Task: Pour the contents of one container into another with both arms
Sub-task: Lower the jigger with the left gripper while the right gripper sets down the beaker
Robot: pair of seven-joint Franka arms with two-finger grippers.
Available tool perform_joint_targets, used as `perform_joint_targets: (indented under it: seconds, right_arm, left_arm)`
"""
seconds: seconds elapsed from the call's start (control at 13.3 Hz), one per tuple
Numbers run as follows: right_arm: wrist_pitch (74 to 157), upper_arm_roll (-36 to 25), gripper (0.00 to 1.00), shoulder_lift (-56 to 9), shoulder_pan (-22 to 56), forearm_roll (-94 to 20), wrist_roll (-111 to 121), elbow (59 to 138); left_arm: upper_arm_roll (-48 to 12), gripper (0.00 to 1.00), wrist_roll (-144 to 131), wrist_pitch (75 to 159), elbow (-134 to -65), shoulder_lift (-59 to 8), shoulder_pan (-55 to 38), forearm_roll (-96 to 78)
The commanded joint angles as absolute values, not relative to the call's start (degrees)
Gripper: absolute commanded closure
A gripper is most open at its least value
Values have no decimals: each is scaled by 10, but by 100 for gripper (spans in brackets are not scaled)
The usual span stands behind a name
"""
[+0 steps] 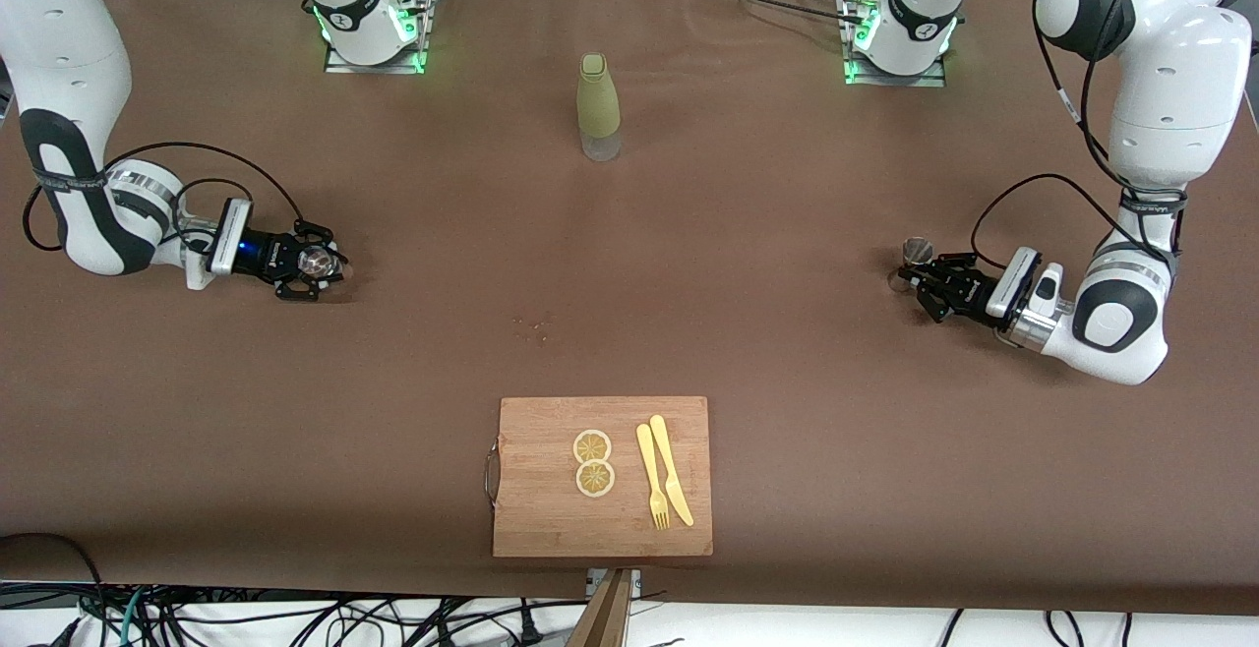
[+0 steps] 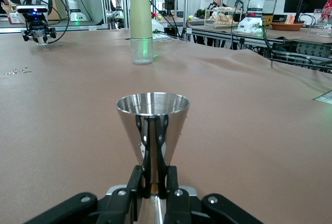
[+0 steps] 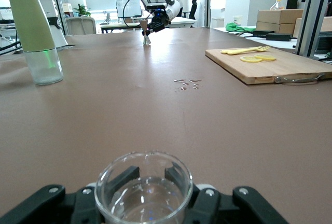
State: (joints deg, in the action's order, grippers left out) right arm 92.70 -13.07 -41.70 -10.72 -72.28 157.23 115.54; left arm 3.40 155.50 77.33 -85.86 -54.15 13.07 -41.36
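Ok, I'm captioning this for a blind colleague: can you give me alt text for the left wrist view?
The left gripper is shut on the narrow waist of a small silvery hourglass-shaped metal jigger, held upright over a brown table. Farther along the table stands a tall olive-green bottle with a clear base.

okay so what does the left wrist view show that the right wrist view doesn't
Only the left wrist view shows, close up, the left gripper shut on the waist of the metal jigger. Only the right wrist view shows the wooden cutting board with lemon slices and a yellow fork, and the right gripper shut on the clear glass cup. Both show the olive-green bottle, the small drops of water and the brown table.
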Motion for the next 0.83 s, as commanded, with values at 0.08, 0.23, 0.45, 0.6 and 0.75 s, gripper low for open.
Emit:
perform_joint_targets:
  seconds: [0.08,0.23,0.45,0.6,0.75]
  right_arm:
    - [921,-134,67,-439,-106,-748,1636,1143]
    - [927,-133,66,-445,-103,-751,1635,1137]
    - [950,-133,66,-447,-97,-753,1632,1130]
    - [961,-131,66,-451,-95,-753,1630,1129]
    - [966,-131,62,-451,-92,-753,1628,1129]
  left_arm:
    - [52,92,1600,766,-846,-555,133,-402]
    - [52,70,1600,767,-844,-558,134,-403]
    - [52,0,1616,767,-838,-558,134,-404]
    - [53,0,1615,767,-837,-558,134,-403]
    - [70,0,1611,770,-836,-548,134,-401]
